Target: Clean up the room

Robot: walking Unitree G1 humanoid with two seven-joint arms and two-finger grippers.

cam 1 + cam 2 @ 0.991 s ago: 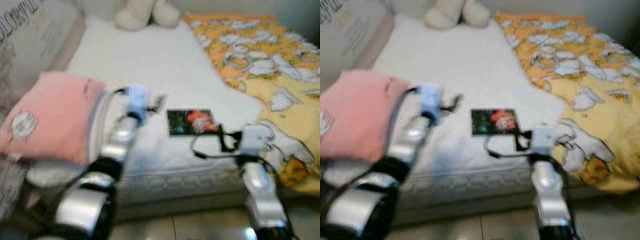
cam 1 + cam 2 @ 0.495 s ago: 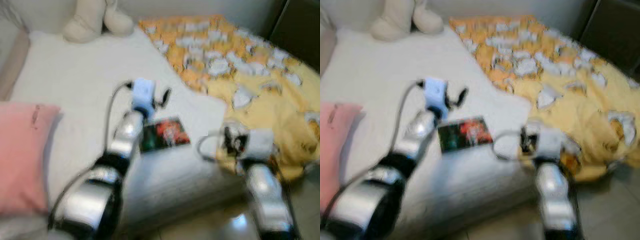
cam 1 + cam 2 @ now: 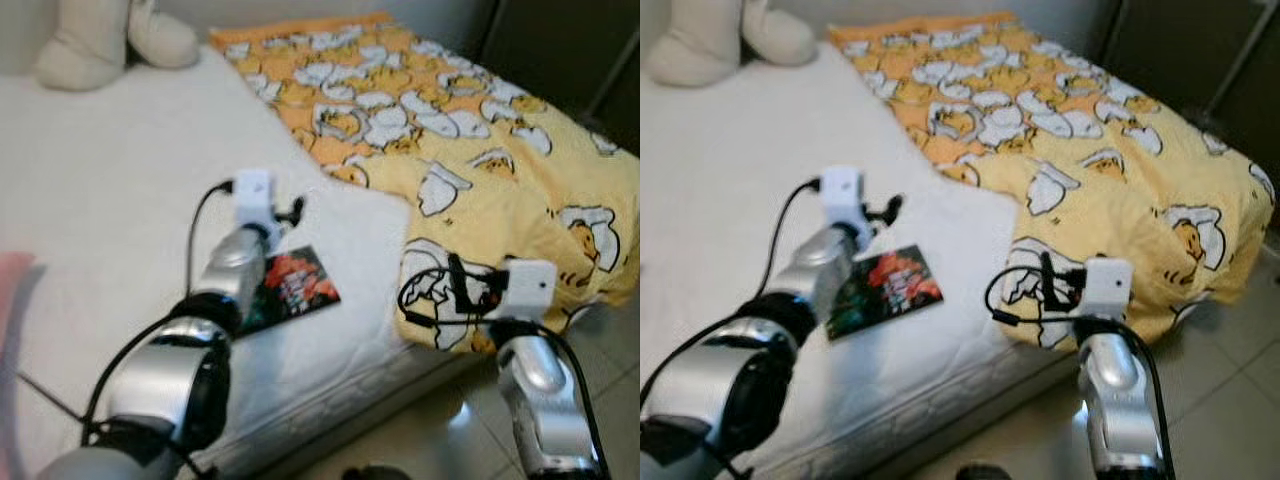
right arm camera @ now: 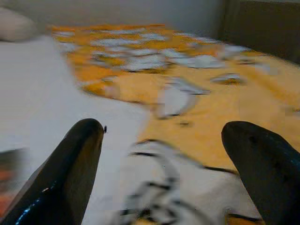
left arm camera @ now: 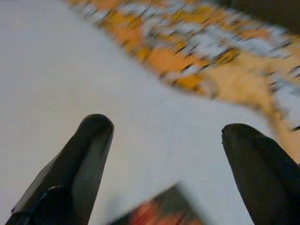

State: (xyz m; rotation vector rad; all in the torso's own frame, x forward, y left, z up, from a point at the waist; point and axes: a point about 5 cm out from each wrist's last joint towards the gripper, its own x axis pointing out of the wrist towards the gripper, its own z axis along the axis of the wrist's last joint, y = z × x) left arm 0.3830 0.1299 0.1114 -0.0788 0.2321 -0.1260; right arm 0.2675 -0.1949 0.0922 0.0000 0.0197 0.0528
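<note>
Yellow and orange dominate the far side of the bed: a duvet (image 3: 470,150) printed with white cartoon shapes lies rumpled across the mattress (image 3: 110,180), one corner drooping over the edge toward the tiled floor (image 3: 440,440). That overhang, I'd judge, is one thing that marks the room as untidy. Up at the head sits a cream plush toy (image 3: 95,40), and it looks settled where it belongs.

Now the likely item to clear: a small dark booklet or card (image 3: 290,285), printed with red-orange flowers on green-black, lying flat on the white sheet near the mattress edge, just beside the duvet's folded corner. It's thin and flat, so getting a finger under it will probably be fiddly.

Left gripper (image 5: 164,154) hangs right over it, fingers spread wide, the booklet's top edge peeking between them in the wrist view, though blurred. That placement reads as lining up for a pick; nothing is held yet.

Right gripper (image 4: 164,159) is also splayed open and empty, poised above the duvet's hanging corner at the bedside. It seems parked there in readiness rather than committed to the fabric.
</note>
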